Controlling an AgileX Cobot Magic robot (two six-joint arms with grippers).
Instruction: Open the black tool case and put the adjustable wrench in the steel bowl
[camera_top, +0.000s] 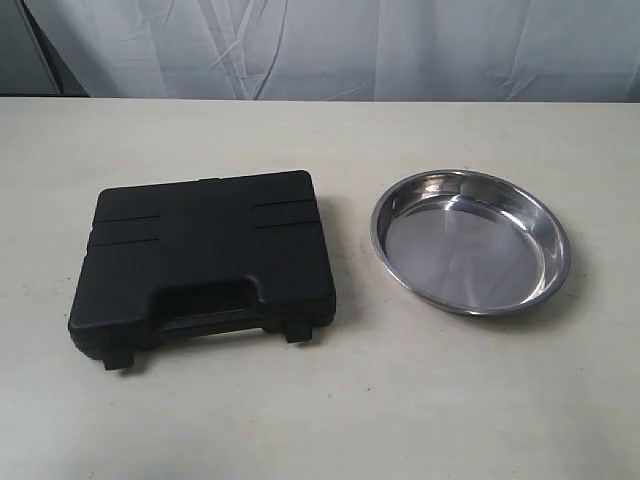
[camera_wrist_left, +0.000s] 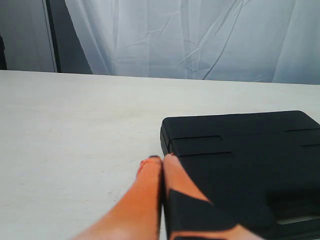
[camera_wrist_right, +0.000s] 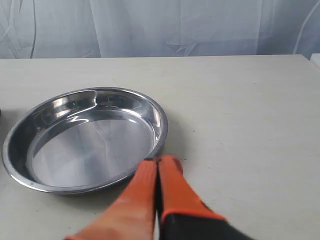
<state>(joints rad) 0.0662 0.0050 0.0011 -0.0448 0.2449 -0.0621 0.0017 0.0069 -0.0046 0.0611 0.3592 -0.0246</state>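
The black tool case (camera_top: 205, 262) lies closed on the pale table, handle and two latches facing the near edge. It also fills the lower part of the left wrist view as the same black tool case (camera_wrist_left: 245, 165). The adjustable wrench is hidden. The steel bowl (camera_top: 470, 240) sits empty to the case's right, and the right wrist view shows that steel bowl (camera_wrist_right: 85, 137) up close. Neither arm appears in the exterior view. My left gripper (camera_wrist_left: 162, 158) is shut, its orange tips over the case's corner. My right gripper (camera_wrist_right: 158, 160) is shut, its tips near the bowl's rim.
A white curtain (camera_top: 330, 45) hangs behind the far edge of the table (camera_top: 330, 400). A dark upright panel (camera_wrist_left: 57, 35) stands at the back in the left wrist view.
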